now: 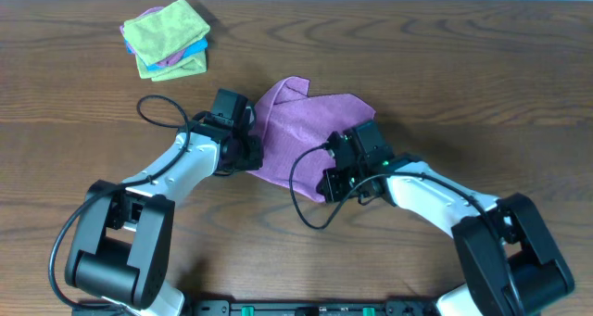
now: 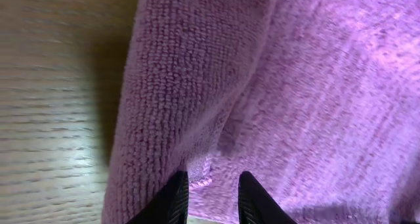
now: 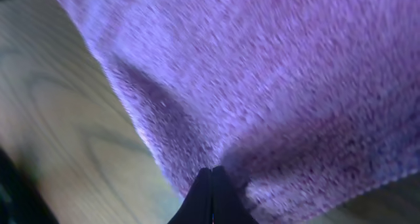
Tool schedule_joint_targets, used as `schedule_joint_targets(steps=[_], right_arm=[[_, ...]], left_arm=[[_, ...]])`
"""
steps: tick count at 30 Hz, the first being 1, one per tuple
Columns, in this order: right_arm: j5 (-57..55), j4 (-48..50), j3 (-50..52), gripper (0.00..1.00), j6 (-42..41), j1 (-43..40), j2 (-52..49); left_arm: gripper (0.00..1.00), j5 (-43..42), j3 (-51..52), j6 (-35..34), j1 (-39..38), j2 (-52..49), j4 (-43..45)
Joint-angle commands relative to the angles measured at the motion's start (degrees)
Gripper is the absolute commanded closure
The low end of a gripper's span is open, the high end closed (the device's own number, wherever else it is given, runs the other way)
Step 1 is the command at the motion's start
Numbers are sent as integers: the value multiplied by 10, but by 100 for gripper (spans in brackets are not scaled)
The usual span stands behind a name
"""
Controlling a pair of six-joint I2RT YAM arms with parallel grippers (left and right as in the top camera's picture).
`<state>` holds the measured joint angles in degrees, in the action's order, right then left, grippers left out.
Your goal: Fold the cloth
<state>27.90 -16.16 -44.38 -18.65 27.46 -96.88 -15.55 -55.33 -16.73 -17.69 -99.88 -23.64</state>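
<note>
Lilac cloth (image 1: 310, 121) is lying crumpled near the middle of the desk (image 1: 482, 66). At its near edge the right gripper (image 3: 211, 178) is pinching it, jaws pressed together. At its left hem the left gripper (image 2: 211, 188) is straddling the fabric, jaws narrowly apart.

the overhead view looks straight down from well above the brown wooden table (image 1: 463, 56), taking in both arms, the soft lilac square cloth (image 1: 306, 121) and a stack of folded green and blue cloths (image 1: 167, 38) at far left. the left wrist view sits very close, facing past the black left gripper (image 2: 211, 184) onto the cloth's fold and bare wood. the right wrist view, equally close and blurred, faces past the black right gripper (image 3: 211, 175) at the cloth's edge. all three share cloth and tabletop.
</note>
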Motion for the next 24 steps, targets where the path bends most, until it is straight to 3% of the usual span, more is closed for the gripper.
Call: schedule_joint_targets(steps=[1,12,18,20,21,24], right_arm=[[-13,6,12,98,-13,3,-5],[-29,2,22,99,-13,3,-5],[-38,-1,24,99,-12,3,-5],[-38,-1,24,98,-12,3,-5],[-40,-1,24,99,-12,3,-5],[-41,-1,24,98,-12,3,-5]], left_arm=[[73,57,-10,-5,-1,-6,0],[68,196,-10,-16,21,-6,-2],[68,199,-13,-17,70,-5,-11],[90,173,-23,-17,83,-4,-37],[95,152,-31,-17,87,-3,-54],[95,100,-61,-11,87,3,-96]])
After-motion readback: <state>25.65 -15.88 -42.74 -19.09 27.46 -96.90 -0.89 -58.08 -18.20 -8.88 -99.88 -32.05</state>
